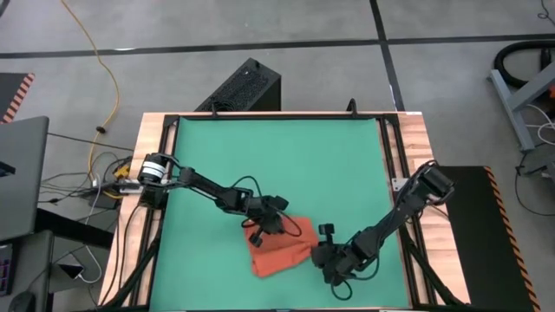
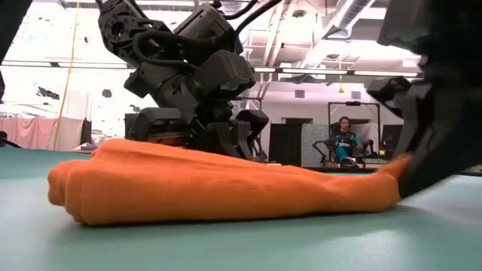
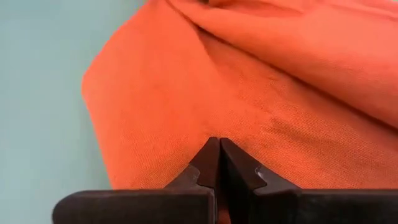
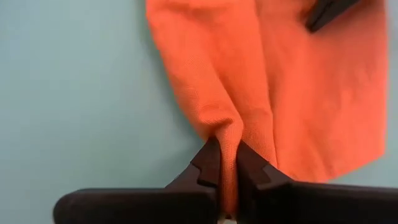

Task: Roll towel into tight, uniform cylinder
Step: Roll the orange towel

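Green mat (image 1: 277, 165) covers the wooden table, and the soft orange-red cloth towel (image 1: 279, 247) lies bunched up near its front edge. One dark claw, the left gripper (image 1: 257, 236), presses on the towel with its fingers squeezed together. Its twin, the right gripper (image 1: 317, 252), pinches a fold at the towel's other end.

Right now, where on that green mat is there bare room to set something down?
The green mat is bare across its far half, beyond both arms. It is crowded near the front, where the left gripper and right gripper meet the towel.
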`<state>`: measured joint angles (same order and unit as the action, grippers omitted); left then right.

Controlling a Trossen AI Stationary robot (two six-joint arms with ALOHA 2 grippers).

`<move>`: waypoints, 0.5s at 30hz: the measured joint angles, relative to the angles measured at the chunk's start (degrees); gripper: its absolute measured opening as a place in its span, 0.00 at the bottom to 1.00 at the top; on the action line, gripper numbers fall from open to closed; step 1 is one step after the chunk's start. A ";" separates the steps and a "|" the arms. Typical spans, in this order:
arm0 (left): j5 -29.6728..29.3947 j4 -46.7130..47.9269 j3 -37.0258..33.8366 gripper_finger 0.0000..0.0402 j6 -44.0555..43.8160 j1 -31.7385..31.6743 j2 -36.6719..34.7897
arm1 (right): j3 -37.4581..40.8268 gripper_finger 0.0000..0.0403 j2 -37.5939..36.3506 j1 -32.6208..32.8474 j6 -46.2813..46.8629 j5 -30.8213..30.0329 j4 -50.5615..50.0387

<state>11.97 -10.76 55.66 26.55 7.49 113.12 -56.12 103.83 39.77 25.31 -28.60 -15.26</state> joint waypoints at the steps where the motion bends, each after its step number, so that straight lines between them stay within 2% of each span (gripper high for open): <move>1: -0.17 0.20 0.17 0.00 0.39 0.02 0.01 | 0.00 0.09 0.77 -0.02 -0.16 -0.05 0.00; 7: 1.46 4.97 2.06 0.00 1.31 0.01 0.04 | -0.20 0.14 3.61 -0.46 -1.22 -1.01 1.54; 10: 5.56 8.56 2.25 0.00 2.40 -0.09 -0.30 | -0.93 0.16 3.37 -0.03 -1.85 -1.02 0.97; 13: 12.19 11.41 2.16 0.00 4.04 -0.02 -0.48 | -1.93 0.20 3.18 1.15 -3.70 -1.33 0.98; 15: 14.06 12.50 2.13 0.00 4.09 0.13 -0.94 | -2.62 0.24 3.24 2.07 -4.26 -1.91 0.92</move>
<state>26.03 1.73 57.79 30.63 7.61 112.18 -58.74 107.07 41.84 21.05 -30.51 -14.34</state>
